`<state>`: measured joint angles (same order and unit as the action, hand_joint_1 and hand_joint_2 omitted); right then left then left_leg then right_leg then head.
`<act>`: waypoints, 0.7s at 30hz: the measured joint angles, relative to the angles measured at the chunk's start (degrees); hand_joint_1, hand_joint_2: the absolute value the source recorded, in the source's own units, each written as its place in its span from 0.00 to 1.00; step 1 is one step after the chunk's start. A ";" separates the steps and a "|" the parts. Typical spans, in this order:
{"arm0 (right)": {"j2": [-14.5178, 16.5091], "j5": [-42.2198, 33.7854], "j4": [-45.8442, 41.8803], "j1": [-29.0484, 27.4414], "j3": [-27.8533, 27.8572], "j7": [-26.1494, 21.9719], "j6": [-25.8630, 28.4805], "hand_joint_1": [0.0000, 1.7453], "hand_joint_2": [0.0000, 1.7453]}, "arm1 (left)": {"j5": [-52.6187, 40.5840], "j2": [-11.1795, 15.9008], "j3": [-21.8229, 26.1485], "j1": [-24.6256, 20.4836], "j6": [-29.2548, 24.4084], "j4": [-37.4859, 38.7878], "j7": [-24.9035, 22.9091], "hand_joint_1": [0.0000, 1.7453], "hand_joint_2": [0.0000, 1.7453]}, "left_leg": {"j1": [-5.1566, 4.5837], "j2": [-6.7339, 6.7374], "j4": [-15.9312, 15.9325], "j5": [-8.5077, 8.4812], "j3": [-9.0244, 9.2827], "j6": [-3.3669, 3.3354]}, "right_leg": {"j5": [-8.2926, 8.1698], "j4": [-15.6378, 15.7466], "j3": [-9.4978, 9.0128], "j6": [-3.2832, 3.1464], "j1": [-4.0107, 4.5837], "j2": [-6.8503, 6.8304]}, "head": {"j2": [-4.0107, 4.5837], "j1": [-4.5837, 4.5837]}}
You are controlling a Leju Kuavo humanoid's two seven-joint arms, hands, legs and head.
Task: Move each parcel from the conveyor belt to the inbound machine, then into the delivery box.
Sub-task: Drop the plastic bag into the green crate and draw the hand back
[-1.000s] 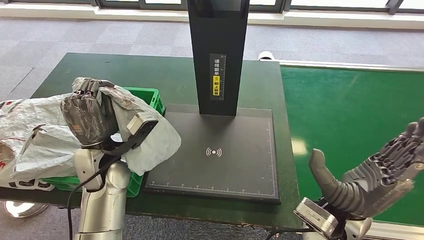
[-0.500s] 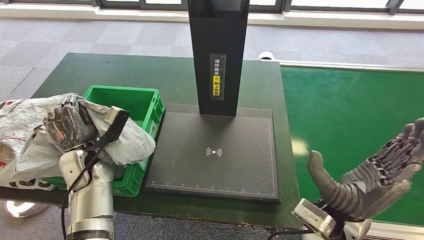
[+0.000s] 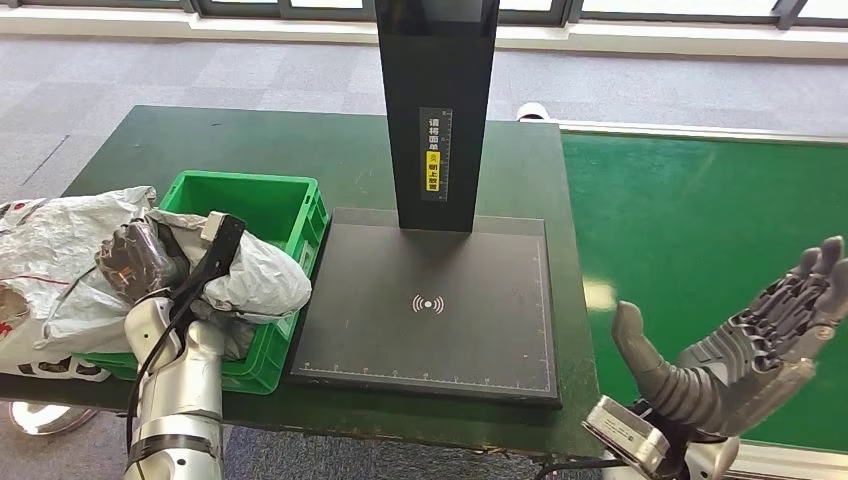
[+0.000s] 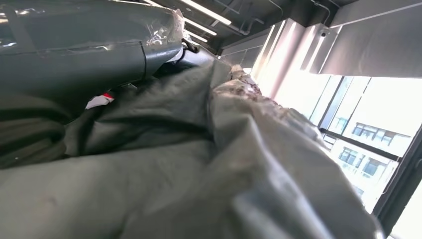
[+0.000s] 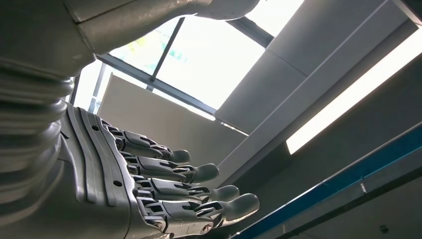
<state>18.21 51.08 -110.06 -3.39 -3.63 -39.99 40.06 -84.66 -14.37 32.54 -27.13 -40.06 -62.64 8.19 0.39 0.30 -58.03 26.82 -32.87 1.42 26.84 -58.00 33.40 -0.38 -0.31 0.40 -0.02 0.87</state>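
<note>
My arms are polished silver tubes with rounded joint housings. A black cable runs up my left forearm. My left hand is dark grey; my right hand has a ribbed grey cover, a thick grey thumb and darker segmented fingers. A silver camera block sits at the right wrist.

On the tabletop the delivery box sits left of the inbound machine; the conveyor belt runs along the right. A parcel lies over the box's near-left part, the left hand on it.
</note>
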 joint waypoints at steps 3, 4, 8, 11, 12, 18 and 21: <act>0.01 0.07 0.31 0.03 0.00 -0.03 0.00 0.00 1.00 | 0.02 0.19 0.03 0.00 -0.02 0.49 -0.49 0.00 0.50 | 0.01 0.00 0.00 -0.01 0.00 0.00 | 0.00 0.00 -0.01 0.00 0.00 0.00 | 0.00 0.00; 0.02 0.12 0.44 0.04 0.00 -0.03 0.00 0.00 1.00 | 0.06 0.21 0.03 0.01 -0.02 0.57 -0.48 0.00 0.25 | 0.01 -0.01 0.00 -0.01 0.01 0.01 | 0.00 0.00 -0.01 0.00 0.00 0.00 | 0.00 0.00; 0.02 0.46 0.99 0.08 0.00 -0.03 0.00 0.00 1.00 | 0.31 0.22 0.12 0.06 -0.03 0.49 0.25 0.00 0.00 | 0.01 -0.03 0.00 -0.01 0.00 0.01 | 0.00 0.00 -0.03 0.00 0.01 -0.02 | 0.00 0.00; 0.02 0.57 1.36 0.10 0.00 -0.03 -0.01 0.00 1.00 | 0.73 0.15 0.46 0.24 -0.04 -0.55 2.53 0.00 0.00 | 0.01 -0.04 0.00 -0.01 0.00 0.01 | 0.00 0.00 -0.04 0.00 0.01 -0.02 | 0.00 0.00; 0.02 0.60 1.48 0.10 0.00 -0.03 -0.01 0.00 1.00 | 0.93 0.08 0.64 0.31 -0.04 -1.14 3.52 0.00 0.00 | 0.00 -0.05 0.00 -0.01 0.00 0.01 | 0.00 0.00 -0.04 0.00 0.01 -0.02 | 0.00 0.00; 0.02 0.68 2.01 0.12 0.00 -0.03 -0.01 0.00 1.00 | 1.26 -0.41 1.73 0.56 -0.04 -3.71 5.57 0.00 0.00 | -0.01 -0.07 0.00 0.00 -0.01 0.00 | 0.00 0.00 -0.03 0.00 0.00 -0.03 | 0.00 0.00; 0.04 0.75 2.29 0.13 0.00 -0.03 0.00 0.00 1.00 | 2.20 -0.99 2.54 0.77 -0.04 -5.06 8.12 0.00 0.00 | 0.00 -0.07 0.00 0.00 -0.01 0.00 | 0.00 0.00 -0.03 0.00 0.00 -0.03 | 0.00 0.00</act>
<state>18.25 51.83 -107.77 -3.25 -3.63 -40.02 40.06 -82.46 -15.35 35.08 -26.36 -40.11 -67.70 16.31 0.39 0.24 -58.03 26.81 -32.88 1.42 26.84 -58.00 33.37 -0.37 -0.30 0.37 -0.02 0.87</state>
